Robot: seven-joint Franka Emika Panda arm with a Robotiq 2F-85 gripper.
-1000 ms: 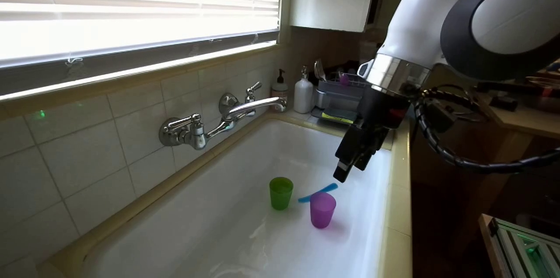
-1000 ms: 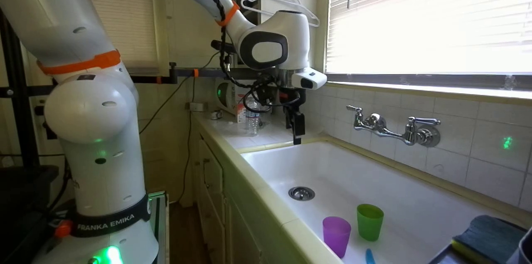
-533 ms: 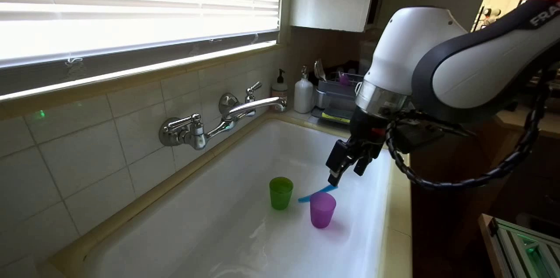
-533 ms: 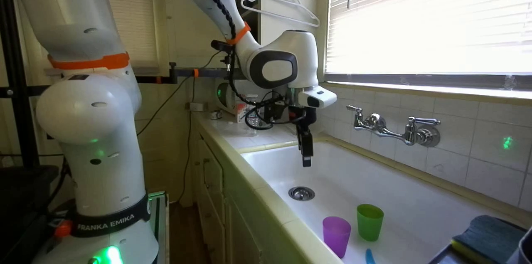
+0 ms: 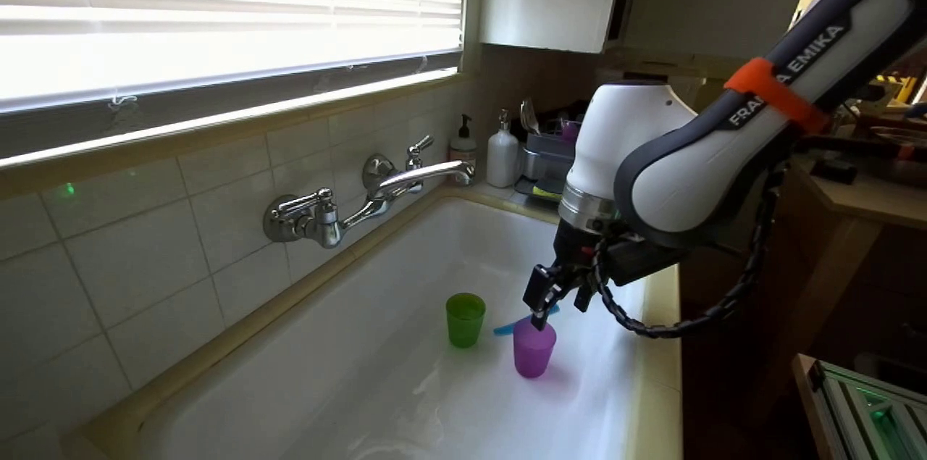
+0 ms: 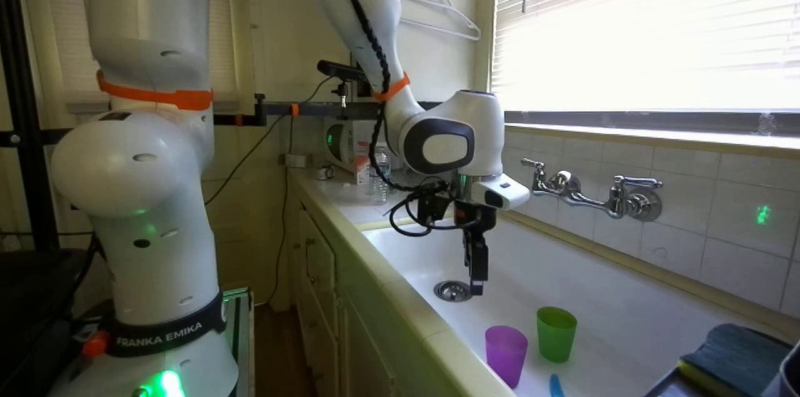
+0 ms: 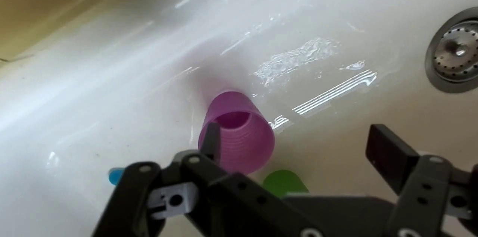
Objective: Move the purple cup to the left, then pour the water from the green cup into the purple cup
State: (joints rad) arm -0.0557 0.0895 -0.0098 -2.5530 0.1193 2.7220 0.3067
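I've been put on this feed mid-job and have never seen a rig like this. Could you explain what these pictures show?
The machine is one white robot arm ending in a black gripper with two jaws. Two pictures come from cameras outside the robot, looking at the sink from different places. The third comes from a camera on the wrist, so the jaws show large at the bottom, with the sink floor beyond them.

In the sink stand a purple cup and a green cup, both upright, with a slim blue object lying near them. The wrist view also shows the drain.

Nothing is held: the jaws are apart, and the gripper hangs above the sink floor near the purple cup. What the green cup contains can't be made out.
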